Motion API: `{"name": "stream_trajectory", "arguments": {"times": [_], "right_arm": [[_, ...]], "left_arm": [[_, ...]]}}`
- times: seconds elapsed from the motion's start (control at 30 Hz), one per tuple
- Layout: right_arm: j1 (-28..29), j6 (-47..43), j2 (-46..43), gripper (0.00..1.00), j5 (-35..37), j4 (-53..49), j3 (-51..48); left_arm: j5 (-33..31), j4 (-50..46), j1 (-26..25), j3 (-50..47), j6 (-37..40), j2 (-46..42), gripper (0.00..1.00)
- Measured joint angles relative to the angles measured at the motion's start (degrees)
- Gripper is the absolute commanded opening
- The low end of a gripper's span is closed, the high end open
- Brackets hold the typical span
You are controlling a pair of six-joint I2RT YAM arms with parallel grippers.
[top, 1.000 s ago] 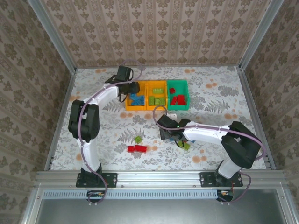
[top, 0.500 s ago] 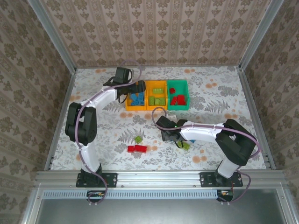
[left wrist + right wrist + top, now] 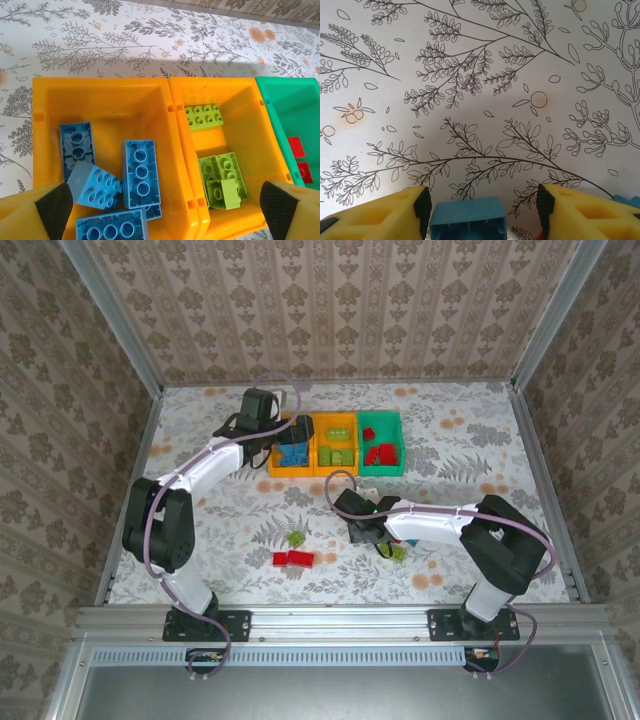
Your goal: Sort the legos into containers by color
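The right gripper is set low over the tabletop, its jaws parted around a blue brick. The brick is touched by one finger, while a strip of tabletop is seen between it and the other, so it is bracketed, not clamped. This is judged to be the approach to a pick, the jaws being placed astride the brick so that closing will catch both of its sides.

The left gripper is held spread wide and empty above the left bin, where blue bricks are heaped. That pose is read as a drop point for blue. Lime bricks are kept in the middle bin, which touches the left one. Red bricks are kept in the green bin beside it, so each colour is given its own bin.

Nearer the arm bases, a red pair and a lime brick are seen loose on the tabletop, and a second lime brick lies just beside the right arm. These are judged as not yet sorted.
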Motion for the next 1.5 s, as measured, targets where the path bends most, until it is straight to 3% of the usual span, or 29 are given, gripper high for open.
{"name": "stream_trajectory", "arguments": {"times": [0.33,0.87,1.13,1.5], "right_arm": [[0.0,0.0,1.1,0.41,-1.2,0.0,0.0],[-0.5,-0.3,1.3,0.34,-4.2,0.5,4.3],[-7.2,0.3,3.7,0.33,-15.4,9.8,11.1],[-14.8,9.7,14.3,0.33,-33.4,26.2,26.0]], "left_arm": [[-1.0,1.1,-0.9,-4.8,0.1,-4.3,1.0],[-5.6,0.2,-0.9,-11.3,1.0,-10.0,1.0],[-9.4,-1.1,-0.9,-16.0,1.8,-14.3,1.0],[-14.7,-3.2,-0.9,-24.0,2.0,-19.5,1.0]]}}
